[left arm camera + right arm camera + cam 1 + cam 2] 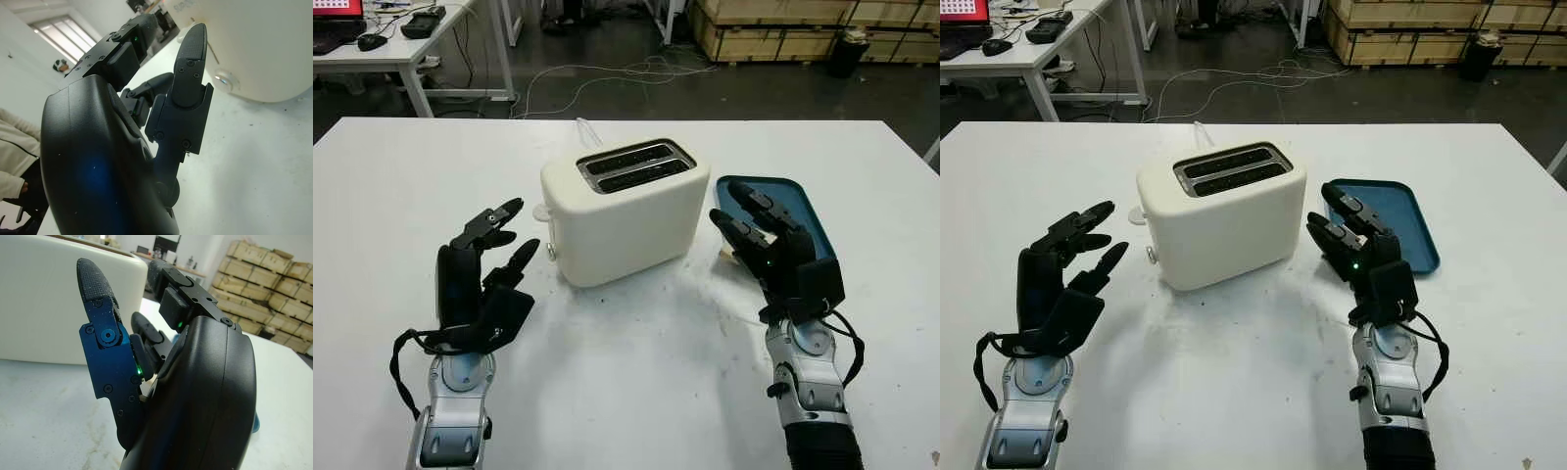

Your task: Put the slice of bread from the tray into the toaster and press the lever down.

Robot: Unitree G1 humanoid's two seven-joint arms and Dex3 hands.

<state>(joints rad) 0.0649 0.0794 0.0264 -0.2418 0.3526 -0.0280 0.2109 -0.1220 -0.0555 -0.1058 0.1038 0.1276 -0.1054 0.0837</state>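
Fingers first: your right hand [773, 250] is open and holds nothing. It hovers over the near corner of the tray [818, 220], just beside the toaster [626, 220]. Under those fingers a pale sliver [728, 258] shows at the tray's near edge. That is probably the bread, but most of it is hidden, so I cannot tell how it lies. The rest of the tray looks bare.

The step in hand looks like the pickup. Lower the hand until the thumb can get under or against 1 edge of the slice, with the fingers on the opposite face. Close gently, because bread crushes and tears if you squeeze it. The tray's raised rim may help: you can slide the slice against it to tip up an edge.

Once you have it, turn the slice upright before you travel. The 2 slots [634, 164] are narrow and run along the toaster's top, and both look empty. Line up the slice's long edge with 1 slot, then let go only when its lower edge is inside.

Your left hand [475, 279] is also open, above the surface [636, 372] on the toaster's other side. It is near the white lever [540, 211] at that end. Keep it there to press the lever, and push straight down so the toaster does not slide.
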